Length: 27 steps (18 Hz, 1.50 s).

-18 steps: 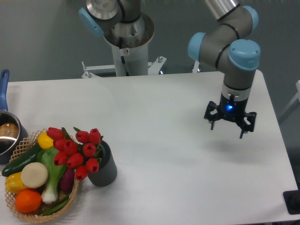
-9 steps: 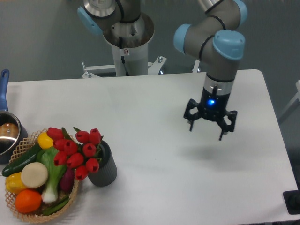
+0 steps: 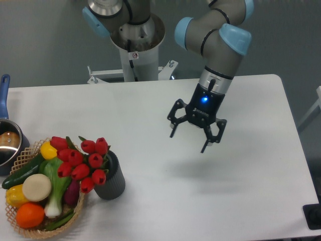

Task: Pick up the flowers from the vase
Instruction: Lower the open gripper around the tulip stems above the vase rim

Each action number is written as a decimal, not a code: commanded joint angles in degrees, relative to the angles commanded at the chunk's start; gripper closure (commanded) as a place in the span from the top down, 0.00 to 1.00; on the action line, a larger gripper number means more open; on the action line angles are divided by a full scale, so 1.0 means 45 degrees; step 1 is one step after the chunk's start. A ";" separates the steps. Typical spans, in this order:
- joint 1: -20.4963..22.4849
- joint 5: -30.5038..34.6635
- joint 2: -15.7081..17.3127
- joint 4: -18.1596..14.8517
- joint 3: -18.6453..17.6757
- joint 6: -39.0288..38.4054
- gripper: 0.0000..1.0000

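While hanging above the middle of the white table [image 3: 150, 108], gripper [image 3: 188, 141] spread wide, fingers [image 3: 206, 144] apart and grasping nothing, blue light lit on the wrist. Well apart from the flowers [image 3: 83, 161], away to their right. Red tulip heads bunched at the mouth of the vase [image 3: 111, 181], dark grey and ribbed, near the table's front left. Leaning left over the wicker basket [image 3: 24, 158] of vegetables [image 3: 37, 187], vase just beside the basket. Steel pot [image 3: 7, 145] with blue handle at the left edge.
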 joint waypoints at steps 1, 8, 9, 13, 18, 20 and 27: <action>-0.0176 -0.0100 -0.0059 0.0000 -0.0059 -0.0019 1.00; -0.1426 -0.0568 -0.0527 0.0059 -0.0001 0.0020 1.00; -0.1660 -0.0782 -0.0644 0.0078 0.0019 0.0020 1.00; -0.2110 -0.1876 -0.0820 0.0097 0.0077 0.0039 1.00; -0.2812 -0.2269 -0.1386 0.0176 0.0526 0.0098 1.00; -0.3009 -0.2288 -0.1485 0.0176 0.0566 0.0098 1.00; -0.3263 -0.2113 -0.1310 0.0156 0.0371 0.0039 0.28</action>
